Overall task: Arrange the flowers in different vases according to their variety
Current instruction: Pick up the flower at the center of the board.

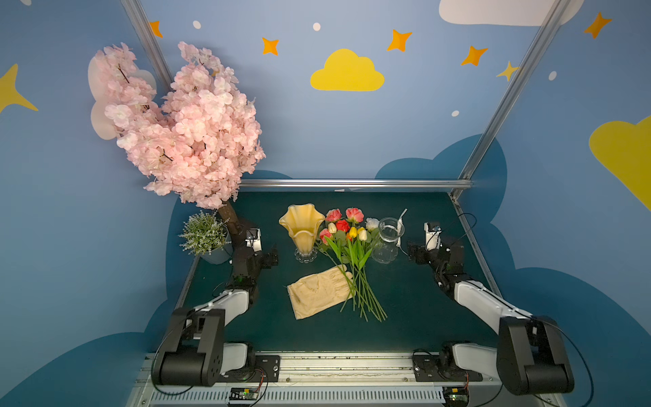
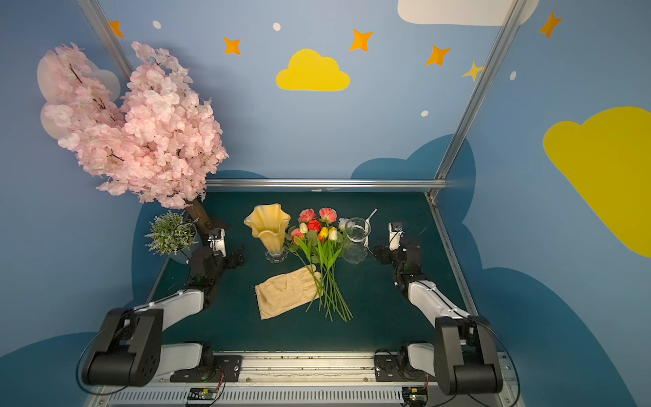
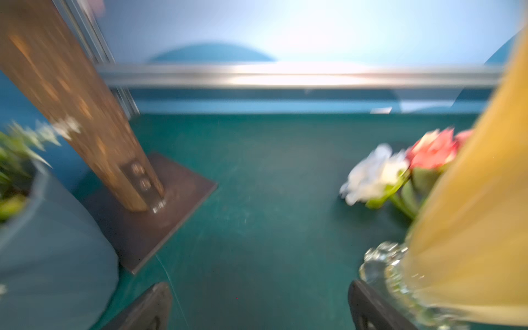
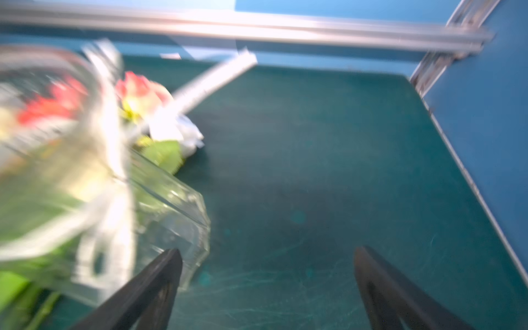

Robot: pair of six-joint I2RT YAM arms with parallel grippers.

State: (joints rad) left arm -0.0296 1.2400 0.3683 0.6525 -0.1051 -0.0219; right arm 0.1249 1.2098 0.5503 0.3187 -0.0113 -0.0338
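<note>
The wavy-rimmed amber-yellow vase (image 1: 302, 225) looks glossy and opaque, with a clear glass foot; the small ribbed clear glass vase (image 1: 386, 243) shines. The cream cloth glove (image 1: 318, 292) is matt, the dark green tabletop (image 1: 422, 310) matt and scuffed.

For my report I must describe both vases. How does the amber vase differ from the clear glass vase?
The amber vase is opaque yellow; the clear glass vase is see-through. The amber vase has a wavy, flared rim; the clear glass vase has a plain round rim. The amber vase looks taller than the clear glass vase. Both stand upright and empty, with the flowers lying between them.
</note>
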